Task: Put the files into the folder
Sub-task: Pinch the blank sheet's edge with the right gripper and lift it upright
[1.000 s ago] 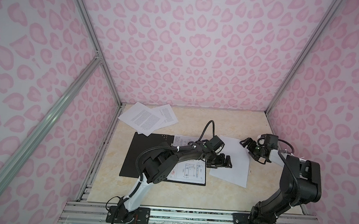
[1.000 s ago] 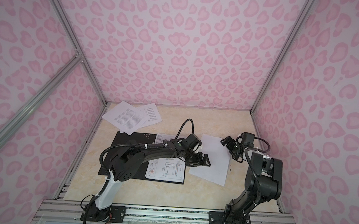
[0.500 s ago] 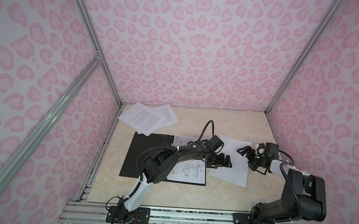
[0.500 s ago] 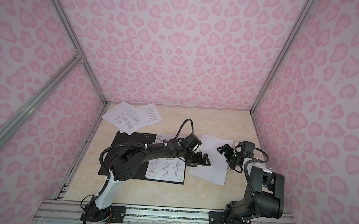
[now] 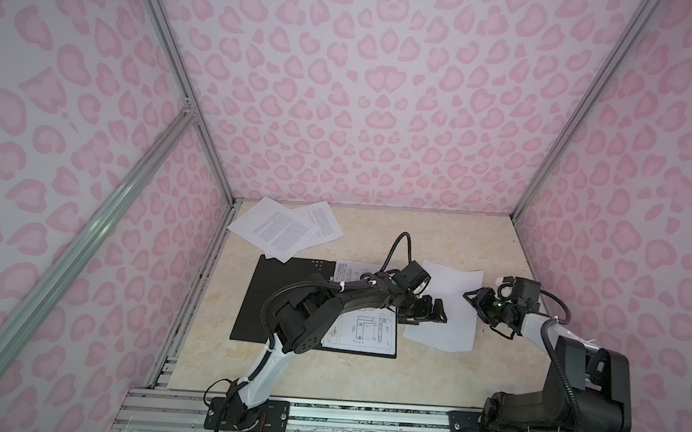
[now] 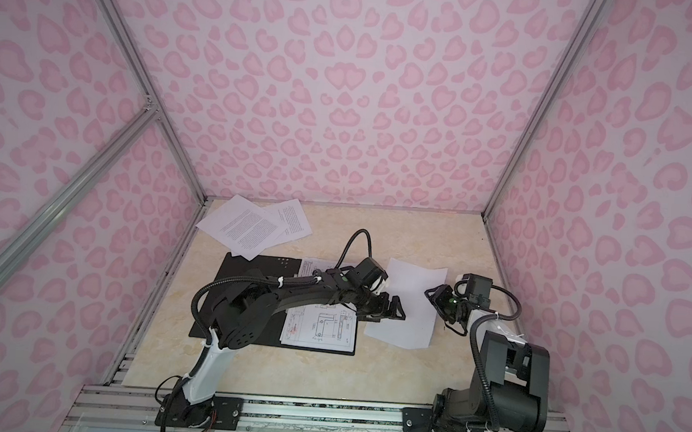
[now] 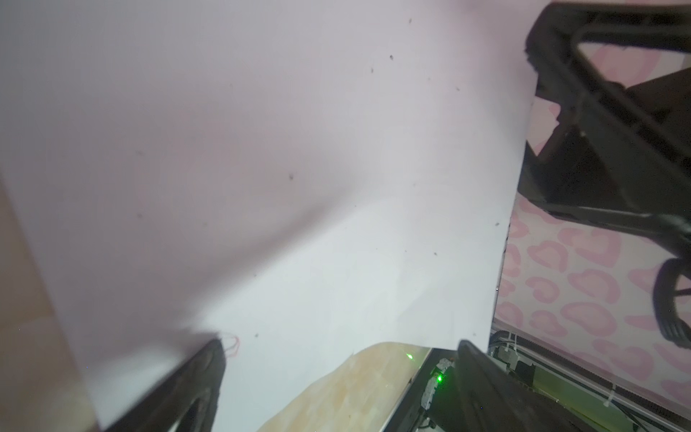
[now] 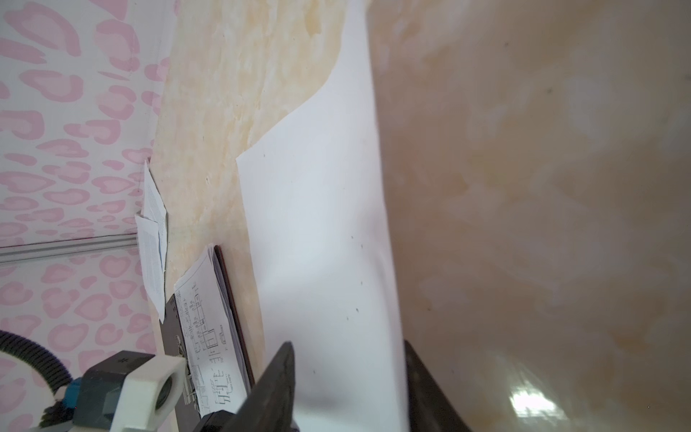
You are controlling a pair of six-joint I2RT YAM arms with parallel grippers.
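Observation:
The folder (image 5: 280, 273) (image 6: 245, 266) lies open, black inside up, left of the table's middle. A file with a line drawing (image 5: 365, 331) (image 6: 320, 328) (image 8: 202, 318) rests on its right half. A blank white file (image 5: 453, 329) (image 6: 407, 325) (image 7: 299, 149) (image 8: 318, 224) lies on the table just right of the folder. My left gripper (image 5: 437, 311) (image 6: 396, 308) (image 7: 340, 351) hovers open at that sheet's left edge. My right gripper (image 5: 472, 299) (image 6: 432, 294) (image 8: 347, 348) straddles its lifted right edge, jaws narrowed but apart. Two printed files (image 5: 281, 229) (image 6: 247, 227) overlap at the back left.
My left arm (image 5: 330, 303) stretches across the folder. Pink-patterned walls (image 5: 385, 103) with aluminium posts close in three sides. A metal rail (image 5: 363, 418) carrying both arm bases runs along the front. Bare marble tabletop (image 5: 366, 377) shows in front of the folder.
My right gripper has moved toward the front onto the blank sheet's right edge, and its jaws have narrowed. The sheet's edge has lifted. The left arm has not moved.

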